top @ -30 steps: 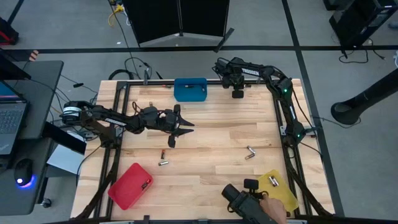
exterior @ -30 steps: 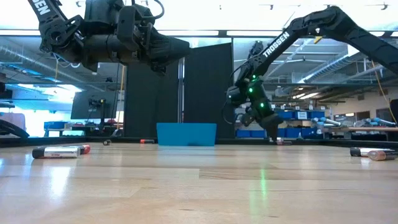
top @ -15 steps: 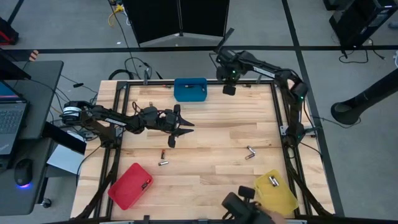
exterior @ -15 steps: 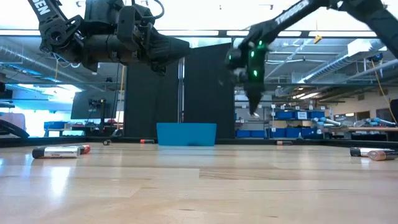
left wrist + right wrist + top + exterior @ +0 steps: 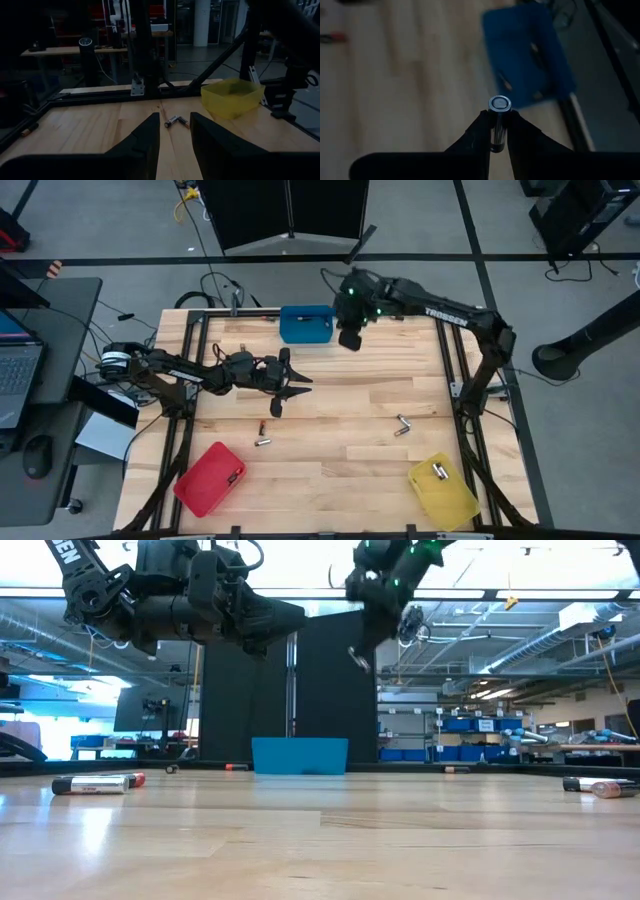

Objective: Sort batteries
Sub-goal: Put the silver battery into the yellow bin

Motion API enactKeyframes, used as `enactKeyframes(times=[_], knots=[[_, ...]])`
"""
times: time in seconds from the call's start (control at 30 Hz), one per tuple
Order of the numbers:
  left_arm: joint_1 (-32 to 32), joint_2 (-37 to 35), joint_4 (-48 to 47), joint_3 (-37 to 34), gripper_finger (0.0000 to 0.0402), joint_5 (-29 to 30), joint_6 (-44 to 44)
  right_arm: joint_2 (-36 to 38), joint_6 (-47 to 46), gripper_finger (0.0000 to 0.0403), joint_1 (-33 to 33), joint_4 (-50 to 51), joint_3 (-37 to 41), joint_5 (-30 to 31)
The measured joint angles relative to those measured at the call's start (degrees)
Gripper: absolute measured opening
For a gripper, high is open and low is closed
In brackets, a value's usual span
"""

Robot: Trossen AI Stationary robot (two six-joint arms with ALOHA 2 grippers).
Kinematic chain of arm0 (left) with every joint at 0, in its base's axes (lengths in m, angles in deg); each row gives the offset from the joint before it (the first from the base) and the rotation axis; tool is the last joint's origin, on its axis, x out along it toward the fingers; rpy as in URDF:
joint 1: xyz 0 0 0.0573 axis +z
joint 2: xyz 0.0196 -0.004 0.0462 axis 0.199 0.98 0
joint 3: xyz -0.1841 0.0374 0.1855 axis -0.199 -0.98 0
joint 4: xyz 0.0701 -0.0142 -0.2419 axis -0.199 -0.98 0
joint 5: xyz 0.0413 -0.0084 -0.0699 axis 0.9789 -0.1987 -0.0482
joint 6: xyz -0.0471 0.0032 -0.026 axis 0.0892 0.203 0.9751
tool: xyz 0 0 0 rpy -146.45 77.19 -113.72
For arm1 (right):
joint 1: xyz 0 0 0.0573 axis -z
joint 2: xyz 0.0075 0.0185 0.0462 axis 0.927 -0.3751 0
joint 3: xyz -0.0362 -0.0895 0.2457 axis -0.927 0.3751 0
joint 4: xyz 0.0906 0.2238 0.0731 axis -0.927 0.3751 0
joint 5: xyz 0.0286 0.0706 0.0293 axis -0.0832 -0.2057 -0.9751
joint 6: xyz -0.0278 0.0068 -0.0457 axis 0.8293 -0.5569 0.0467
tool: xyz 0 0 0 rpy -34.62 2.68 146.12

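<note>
Sorting is judged to be partly done, with several batteries not yet binned. At the near left corner of the bench point(image 5: 330, 480), the red bin point(image 5: 210, 478) is seen to hold at least one battery point(image 5: 232, 477). Just beyond it, two batteries lie loose on the wood: a small dark one with a reddish end point(image 5: 263, 426) and a silvery one point(image 5: 263, 442) beside it; both remain to be sorted.

The left gripper point(image 5: 290, 383) is held above the bench left of centre, its jaws apart and nothing between them (the left wrist view looks straight through the gap to the wood). It is judged to be waiting.

At the far edge, near the middle, the blue bin point(image 5: 306, 324) stands with small items inside, too blurred in the right wrist view to be named for certain. Just to its right and well above the bench, the right gripper point(image 5: 349, 340) is clamped on a silvery cylindrical battery point(image 5: 499, 120), its round end cap pointing out past the fingertips point(image 5: 479, 131). This battery is not yet over the bin, so its delivery is taken to be the step in hand.

Further right, a pair of loose batteries point(image 5: 402, 424) lies touching in a V on the open wood, unsorted. At the near right corner, the yellow bin point(image 5: 450, 498) already contains one silvery battery point(image 5: 437, 471).
</note>
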State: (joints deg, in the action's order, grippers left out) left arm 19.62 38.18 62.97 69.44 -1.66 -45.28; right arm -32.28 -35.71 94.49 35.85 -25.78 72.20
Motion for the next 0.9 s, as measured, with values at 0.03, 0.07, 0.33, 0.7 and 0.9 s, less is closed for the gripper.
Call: enactKeyframes(times=[0.03,0.07,0.33,0.7,0.9], knots=[[0.0,0.0,0.01,0.0,0.0115,0.0,-0.03,0.87,-1.07,0.0052,-1.46,-0.68,0.8,-0.02],[0.0,0.0,0.01,0.0,0.0115,0.0,-0.05,1.75,-2.22,0.0052,-2.92,-1.59,1.84,-0.02],[0.0,0.0,0.05,0.0,0.0115,0.0,-1.25,10.07,-17.08,0.0052,-16.59,-8.93,14.33,4.69],[0.0,0.0,0.08,0.0,0.0115,0.0,-1.39,20.23,-61.16,0.0052,-40.28,6.98,22.79,13.93],[0.0,0.0,0.08,0.0,0.0115,0.0,-1.09,20.4,-84.15,0.0052,-52.12,18.87,22.85,12.12]])
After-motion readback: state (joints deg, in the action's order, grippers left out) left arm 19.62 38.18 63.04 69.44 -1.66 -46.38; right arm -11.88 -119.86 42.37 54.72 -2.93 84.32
